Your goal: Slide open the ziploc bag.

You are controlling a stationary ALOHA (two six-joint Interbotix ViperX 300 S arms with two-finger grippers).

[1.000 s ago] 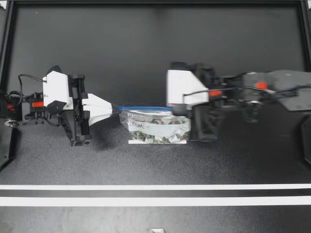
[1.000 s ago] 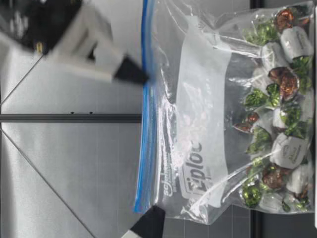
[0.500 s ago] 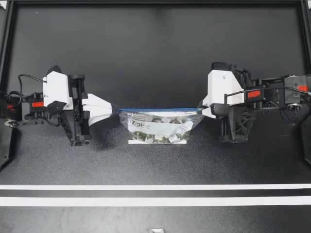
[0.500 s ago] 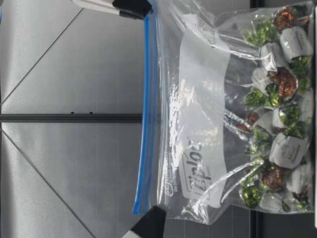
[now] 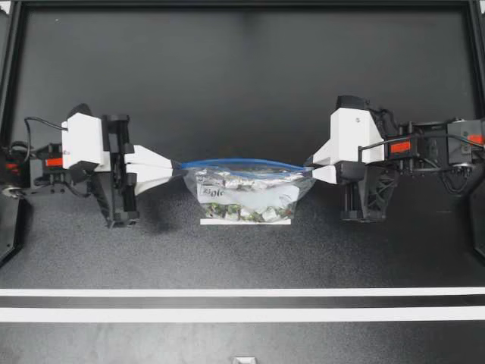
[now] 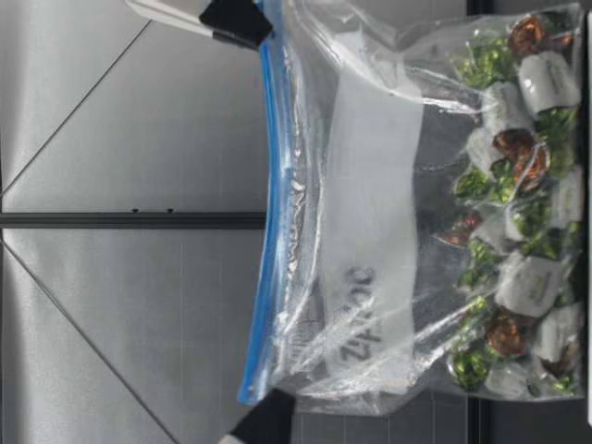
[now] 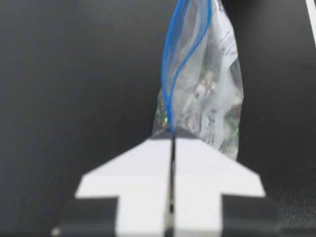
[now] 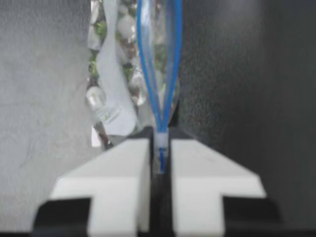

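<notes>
A clear ziploc bag of wrapped candies stands on the black table between my two grippers. Its blue seal bows apart along the top, and both wrist views show two separate blue lips. My left gripper is shut on the bag's left top corner. My right gripper is shut on the white slider at the seal's right end. In the low view the bag fills the frame, with my right gripper and my left gripper at the two ends of the seal.
Two white tape lines cross the table in front of the bag. A black frame borders the table at the back and sides. Open black surface lies behind and in front of the bag.
My right gripper has slid along the seal from its right half to its right end. The seal then bowed apart. My left gripper kept its hold and shifted slightly left.
</notes>
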